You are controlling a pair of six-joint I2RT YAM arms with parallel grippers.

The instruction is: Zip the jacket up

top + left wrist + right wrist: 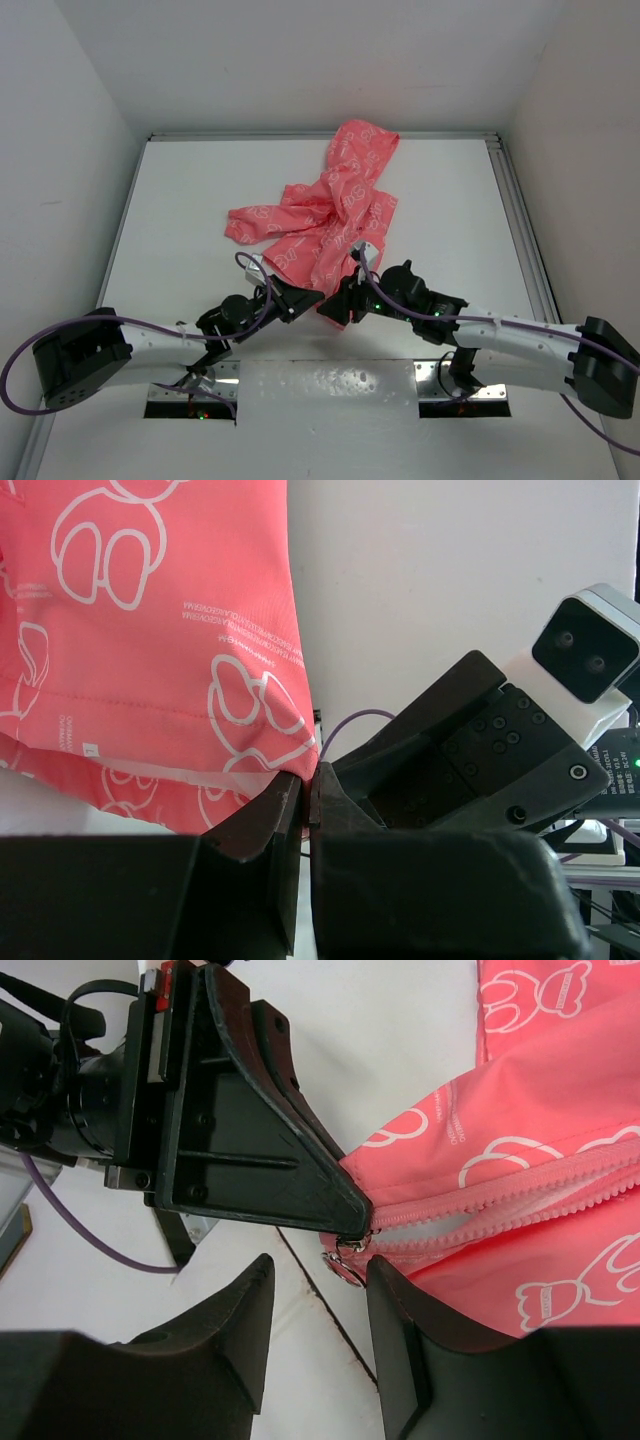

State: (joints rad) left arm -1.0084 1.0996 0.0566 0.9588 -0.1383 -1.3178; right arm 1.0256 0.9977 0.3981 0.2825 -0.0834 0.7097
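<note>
Pinching the bottom hem of the jacket [335, 215], the left gripper [308, 780] is pressing its jaws together on the fabric at the foot of the zipper [500, 1210]. The jacket is lying crumpled mid-table [180, 200], hood [365, 150] toward the far wall. The right gripper [320, 1275] is hovering, jaws spread around the small metal zipper pull [347, 1268], apparently not touching it.

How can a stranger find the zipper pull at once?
Start at the pink jacket on the white table. Follow its zipper to the end at the near hem. The pull is the small ring there: silver metal, while the teeth beside it are pink.
</note>
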